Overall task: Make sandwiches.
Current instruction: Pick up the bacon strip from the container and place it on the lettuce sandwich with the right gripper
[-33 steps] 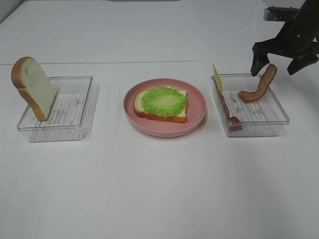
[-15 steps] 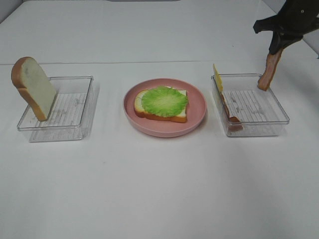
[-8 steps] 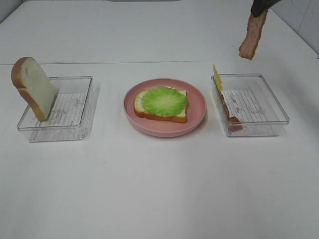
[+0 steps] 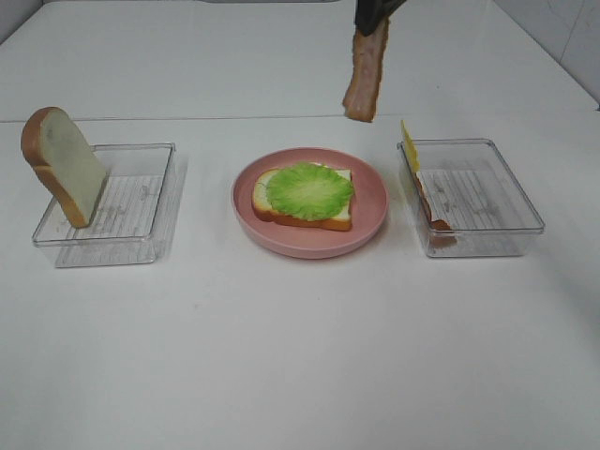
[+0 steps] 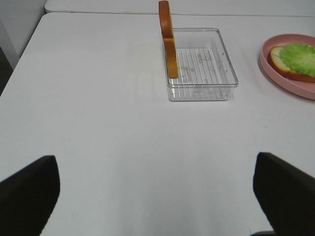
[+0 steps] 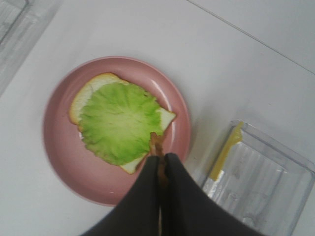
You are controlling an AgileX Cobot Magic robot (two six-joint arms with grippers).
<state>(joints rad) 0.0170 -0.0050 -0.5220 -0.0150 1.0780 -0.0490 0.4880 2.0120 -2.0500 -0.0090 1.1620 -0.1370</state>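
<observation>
A bread slice topped with a green lettuce leaf [image 4: 309,191] lies on the pink plate [image 4: 370,220] at the table's middle. A reddish-brown bacon strip [image 4: 365,75] hangs in the air above and behind the plate's right side, my right gripper [image 4: 375,13] shut on its top end. From the right wrist view the shut fingers [image 6: 160,169] pinch the bacon [image 6: 156,143] over the lettuce [image 6: 118,122]. Another bread slice [image 4: 62,165] leans upright in the left clear tray [image 4: 141,220]. My left gripper [image 5: 157,196] stands open over bare table, well short of that tray [image 5: 202,73].
The right clear tray [image 4: 506,216] holds a yellow cheese slice [image 4: 409,145] and another bacon strip [image 4: 436,220] against its left wall. The white table stretches wide in front of the plate and both trays.
My right gripper lifted the bacon strip out of the right tray and carried it up and leftward, so it now hangs near the plate. The left side has not changed.
</observation>
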